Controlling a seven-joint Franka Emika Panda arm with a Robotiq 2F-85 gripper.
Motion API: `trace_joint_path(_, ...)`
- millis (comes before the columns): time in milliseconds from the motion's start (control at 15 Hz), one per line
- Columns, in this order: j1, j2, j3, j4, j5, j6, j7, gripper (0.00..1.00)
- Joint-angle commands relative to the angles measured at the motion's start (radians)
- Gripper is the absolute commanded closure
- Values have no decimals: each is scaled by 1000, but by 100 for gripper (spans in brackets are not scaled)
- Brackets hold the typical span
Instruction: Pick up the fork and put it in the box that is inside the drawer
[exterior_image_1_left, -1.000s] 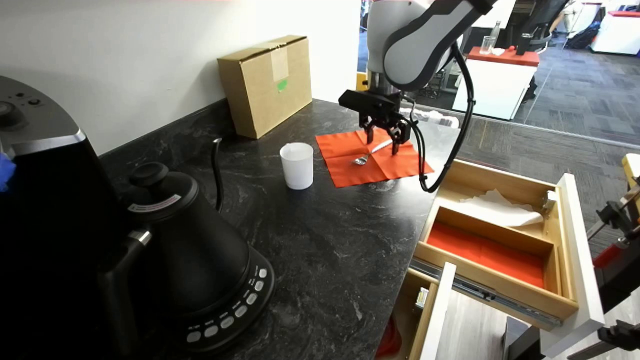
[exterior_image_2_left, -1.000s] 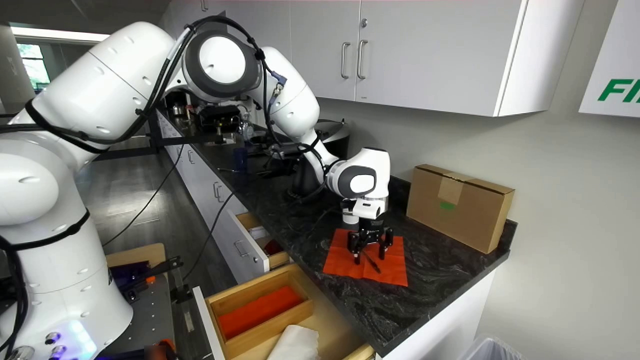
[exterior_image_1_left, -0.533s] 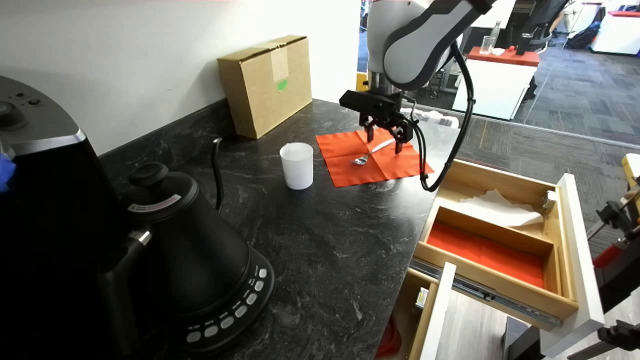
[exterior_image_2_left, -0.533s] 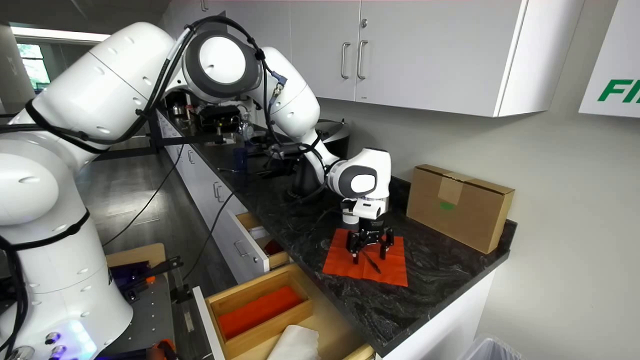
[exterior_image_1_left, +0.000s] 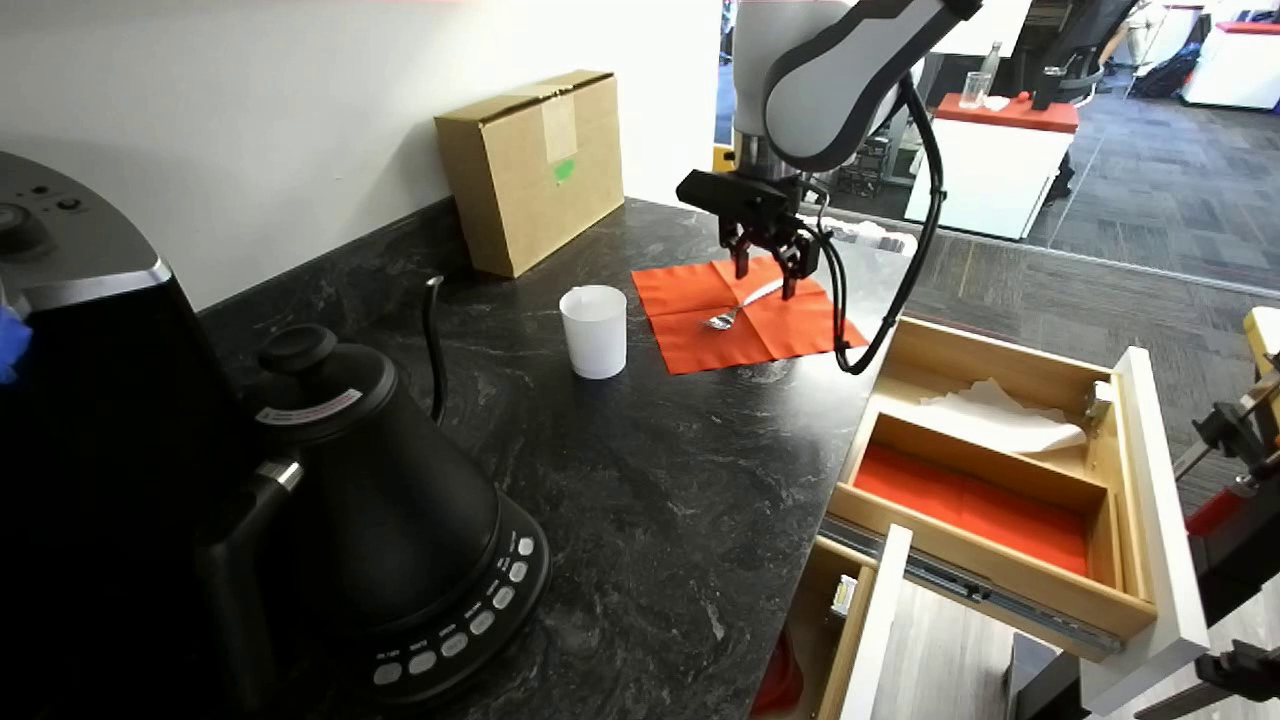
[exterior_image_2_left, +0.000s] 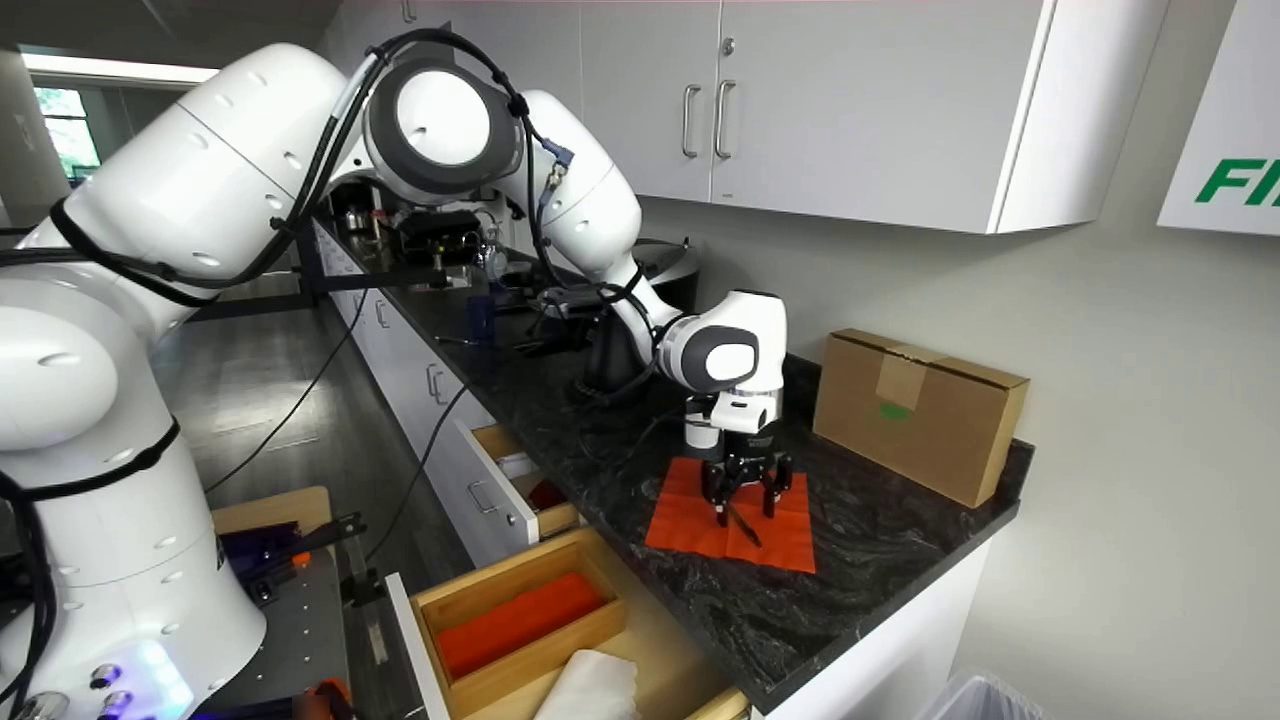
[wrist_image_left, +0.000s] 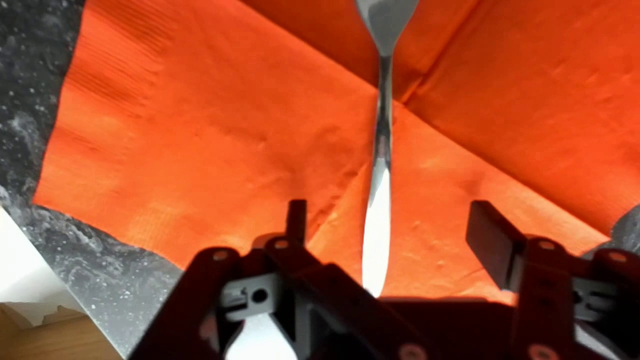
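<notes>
One fork (wrist_image_left: 383, 130) flat on the orange napkin (wrist_image_left: 230, 130), handle (wrist_image_left: 378, 225) showing between the jaws in the wrist view, roughly square to their squeeze; they're spread wide, holding nothing. Probably a straight drop.

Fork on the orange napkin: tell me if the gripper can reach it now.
Likely yes: the gripper hangs open over the fork, fingers either side of its handle, nothing visible in the way.

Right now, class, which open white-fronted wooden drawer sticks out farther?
The wide drawer holding the red-bottomed rectangular wooden box; the neighbouring drawer sticks out less.
</notes>
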Motion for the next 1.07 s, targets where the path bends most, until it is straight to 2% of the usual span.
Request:
trace_joint_path(0, 3, -22, -5, -7, 4, -26, 17, 47)
trace_joint_path(533, 0, -21, -2, -6, 7, -31, 13, 99)
trace_joint_path(867, -2, -26, -1, -9, 8, -31, 12, 97)
trace_joint_path(1000, 11, -65, -9, -38, 5, -28, 26, 97)
